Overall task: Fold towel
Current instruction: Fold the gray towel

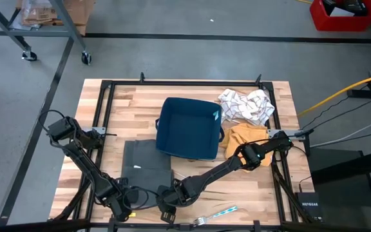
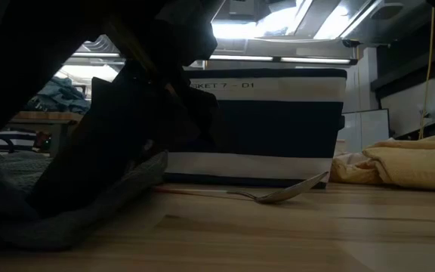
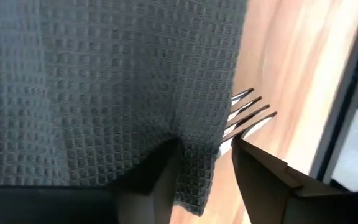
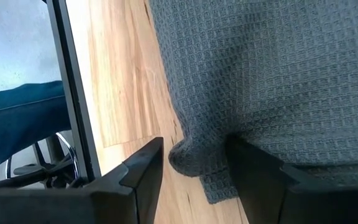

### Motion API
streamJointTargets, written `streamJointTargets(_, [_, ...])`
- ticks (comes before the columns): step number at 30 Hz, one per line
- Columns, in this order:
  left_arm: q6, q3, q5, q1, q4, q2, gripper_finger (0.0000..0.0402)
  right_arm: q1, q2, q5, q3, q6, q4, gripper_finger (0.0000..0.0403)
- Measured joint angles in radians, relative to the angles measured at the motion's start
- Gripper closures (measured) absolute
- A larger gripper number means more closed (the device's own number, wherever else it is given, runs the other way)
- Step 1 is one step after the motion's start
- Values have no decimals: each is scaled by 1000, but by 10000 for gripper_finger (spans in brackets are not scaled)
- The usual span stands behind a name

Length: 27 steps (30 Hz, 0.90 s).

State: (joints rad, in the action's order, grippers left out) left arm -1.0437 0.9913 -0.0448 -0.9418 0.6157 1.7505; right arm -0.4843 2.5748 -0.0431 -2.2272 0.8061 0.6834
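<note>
The grey waffle towel [image 1: 147, 164] lies folded on the wooden table, in front of the navy bin. Both of my grippers are down at its near edge. My left gripper [image 1: 122, 193] [image 3: 205, 146] is at the near left corner. It is open, and the towel's edge [image 3: 197, 174] runs down between its fingers. My right gripper [image 1: 172, 192] [image 4: 194, 143] is at the near right corner. It is open too, with a bunched corner of towel [image 4: 194, 163] between its fingers. In the low view the towel [image 2: 89, 208] bulges up under the dark arms. My left gripper comes from above, pointing steeply down. One finger [image 3: 160, 177] lies against the towel's edge, and bare wood shows between the cloth and the other finger [image 3: 260, 180]. My right gripper slants down from the table's right. One finger [image 4: 260, 177] is on the bunched corner, and a strip of wood shows beside the other finger [image 4: 142, 180].
A navy bin [image 1: 189, 129] [image 2: 263, 128] stands just behind the towel. A yellow cloth [image 1: 243, 138] and a white patterned cloth [image 1: 247, 106] lie to its right. A spoon [image 2: 285, 195] lies by the bin. A fork [image 1: 214, 214] is near the front edge. Fork tines [image 3: 247, 109] show beside the towel.
</note>
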Motion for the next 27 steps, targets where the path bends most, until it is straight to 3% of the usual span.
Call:
streamJointTargets(10, [-4, -2, 27, 5, 35, 1, 345, 0, 0, -2, 0, 0, -1, 225])
streamJointTargets(15, [-34, -2, 22, 5, 33, 1, 394, 0, 0, 0, 0, 16, 2, 277])
streamJointTargets(21, [-17, 48, 20, 5, 78, 7, 396, 0, 1, -13, 0, 76, 1, 385])
streamJointTargets(27, [4, 133, 19, 3, 173, 8, 399, -7, 0, -29, -38, 106, 38, 375])
